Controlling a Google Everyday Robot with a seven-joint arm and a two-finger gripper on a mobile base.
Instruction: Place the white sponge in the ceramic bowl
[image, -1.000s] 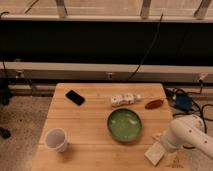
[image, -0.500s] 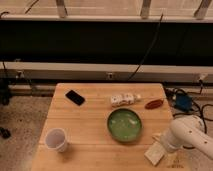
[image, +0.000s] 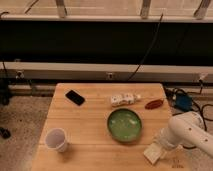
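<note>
At the lower right of the frame, the robot's white arm (image: 189, 132) slanted down toward the wooden table (image: 85, 120). The gripper (image: 162, 144) sat right at the white sponge (image: 153, 153), which lay near the table's lower right corner. Whether the gripper was clamped on the sponge or apart from it could not be told. The green ceramic bowl (image: 124, 125) stood just left of the sponge, near the centre. A white cup (image: 56, 139) stood at lower left, and a black phone (image: 75, 97) lay further up.

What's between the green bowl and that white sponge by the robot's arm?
Only bare wooden table separates the bowl from the sponge, as the camera view shows. The gripper is at the sponge, near the table's front edge.
</note>
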